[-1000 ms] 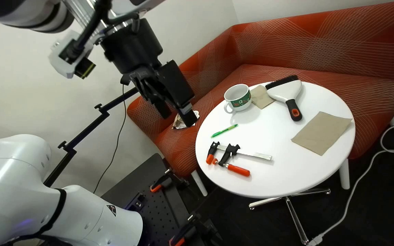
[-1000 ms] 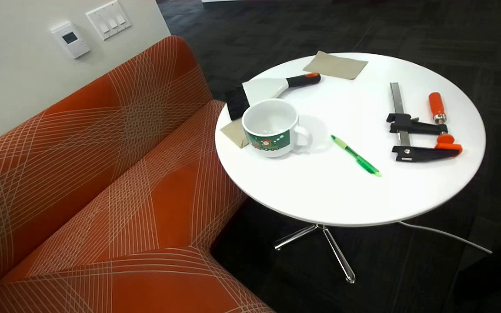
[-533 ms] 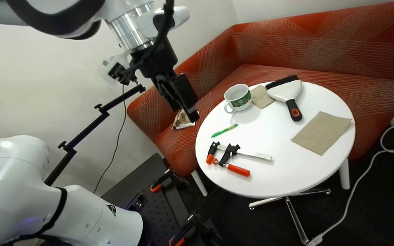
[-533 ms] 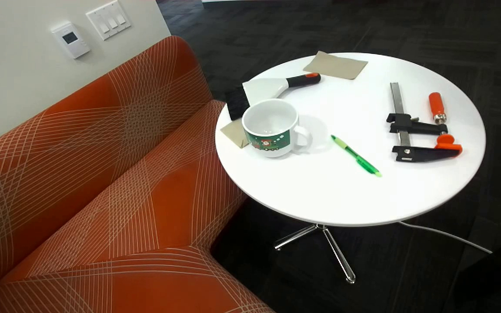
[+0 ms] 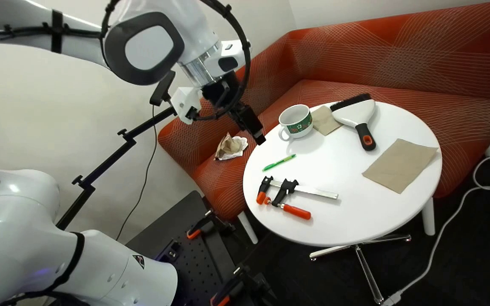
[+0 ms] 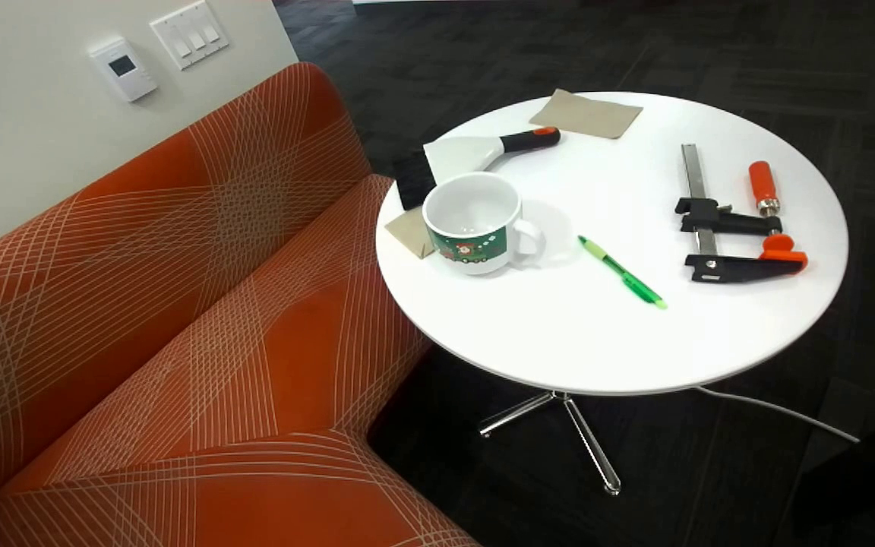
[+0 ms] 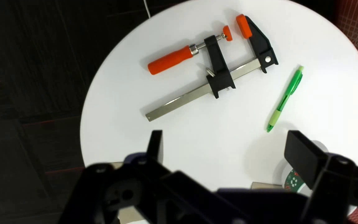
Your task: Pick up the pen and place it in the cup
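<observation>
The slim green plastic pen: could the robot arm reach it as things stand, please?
Probably yes: the jaws stand open, nothing covers the pen, and the orange-handled metal clamp lies apart.

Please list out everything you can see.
table: 1, white, beside couch
pen: 1, green, on table
cup: 1, white and green, on table
clamps: 3, black and orange, 1 on table, 2 on platform
brush: 1, black and white, on table
paper sheets: 2, brown, on table
couch: 1, orange, along wall
crumpled paper: 1, brown and white, on couch
panels: 2, white, on wall
cable: 1, white, on floor
platform: 1, dark, near table
stand: 1, black, by wall
gripper: 1, black, near table
arm: 1, white, by table
</observation>
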You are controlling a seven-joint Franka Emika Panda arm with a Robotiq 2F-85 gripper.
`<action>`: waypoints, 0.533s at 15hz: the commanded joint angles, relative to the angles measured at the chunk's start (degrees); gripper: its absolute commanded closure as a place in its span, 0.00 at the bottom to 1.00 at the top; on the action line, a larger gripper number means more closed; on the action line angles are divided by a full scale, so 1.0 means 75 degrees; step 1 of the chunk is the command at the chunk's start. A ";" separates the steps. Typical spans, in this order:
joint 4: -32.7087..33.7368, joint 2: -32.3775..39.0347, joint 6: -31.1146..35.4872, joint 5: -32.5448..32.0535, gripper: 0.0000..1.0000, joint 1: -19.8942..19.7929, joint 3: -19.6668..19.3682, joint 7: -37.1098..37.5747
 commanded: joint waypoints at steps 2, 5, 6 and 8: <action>0.0059 0.0727 0.0682 -0.0330 0.00 0.0140 0.0445 0.0750; 0.0019 0.0708 0.0556 -0.0177 0.00 0.0185 0.0382 0.0519; 0.0025 0.0726 0.0556 -0.0182 0.00 0.0187 0.0383 0.0519; 0.0037 0.0725 0.0556 -0.0184 0.00 0.0182 0.0381 0.0519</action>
